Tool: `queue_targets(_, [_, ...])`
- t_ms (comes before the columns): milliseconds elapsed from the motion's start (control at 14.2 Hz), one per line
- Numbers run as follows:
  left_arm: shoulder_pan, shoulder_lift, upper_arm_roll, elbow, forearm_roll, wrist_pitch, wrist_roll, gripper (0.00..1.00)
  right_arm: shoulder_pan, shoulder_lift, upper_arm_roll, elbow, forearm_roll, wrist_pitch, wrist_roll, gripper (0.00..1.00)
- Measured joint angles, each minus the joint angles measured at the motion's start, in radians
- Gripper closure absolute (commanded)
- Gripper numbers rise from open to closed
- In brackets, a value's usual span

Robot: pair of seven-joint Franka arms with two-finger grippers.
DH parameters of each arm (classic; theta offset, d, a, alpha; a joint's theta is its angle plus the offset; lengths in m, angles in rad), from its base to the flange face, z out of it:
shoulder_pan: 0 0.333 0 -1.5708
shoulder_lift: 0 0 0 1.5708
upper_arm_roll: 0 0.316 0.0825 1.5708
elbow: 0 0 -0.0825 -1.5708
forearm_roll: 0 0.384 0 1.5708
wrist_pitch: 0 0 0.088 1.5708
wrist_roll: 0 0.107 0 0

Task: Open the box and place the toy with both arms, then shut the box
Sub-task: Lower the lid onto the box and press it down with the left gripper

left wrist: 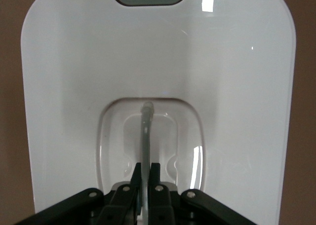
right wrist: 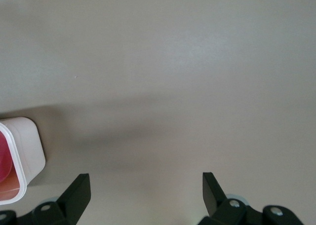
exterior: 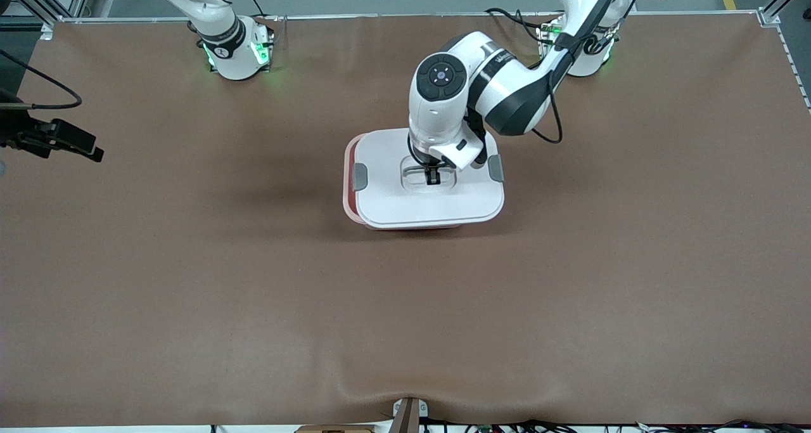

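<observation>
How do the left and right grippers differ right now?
The left gripper is shut on the lid's grey handle, down in the recess of the box; the right gripper is open and holds nothing. The left is over the box at mid-table; the right waits over bare table well away from the box. Both are black two-finger grippers.

Probably a lab: aluminium framing (exterior: 782, 2), cables (exterior: 507, 426).
</observation>
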State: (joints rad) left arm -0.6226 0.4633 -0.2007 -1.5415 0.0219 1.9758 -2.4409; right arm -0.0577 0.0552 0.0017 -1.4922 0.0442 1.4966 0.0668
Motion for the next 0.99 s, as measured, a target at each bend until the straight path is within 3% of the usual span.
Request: queue_targets(985, [-0.054, 0.056, 0.0, 0.003, 0.035, 0.055, -0.053, 1.0, 0.043, 0.0, -0.072, 0.007, 0.002, -0.036, 0.003, 0.0])
